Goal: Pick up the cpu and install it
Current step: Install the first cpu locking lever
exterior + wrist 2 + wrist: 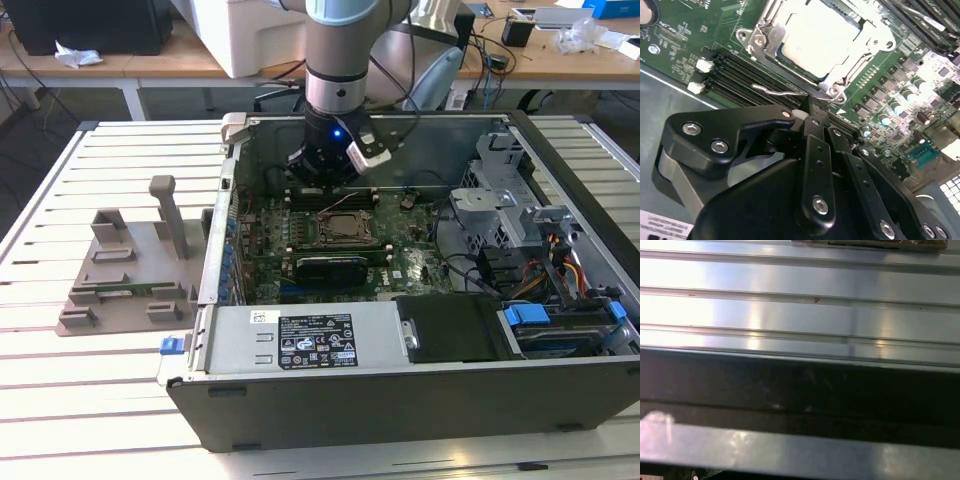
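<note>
The cpu (817,35), a flat square chip with a bright silvery top, lies in the motherboard socket (345,228) with the metal load frame (860,47) around it. My black gripper (810,116) hangs inside the open computer case (400,400), just beside the socket on the memory-slot side. Its fingers come together with nothing between them. The fingertips are close to the thin wire socket lever (775,91). In the exterior view the gripper (335,178) hovers just behind the socket.
Black memory slots (750,75) run beside the socket. A black card (330,268), a power supply (310,335) and a drive cage (520,230) crowd the case. A grey holder (130,270) carrying a green memory stick (120,292) stands on the slatted table (800,315).
</note>
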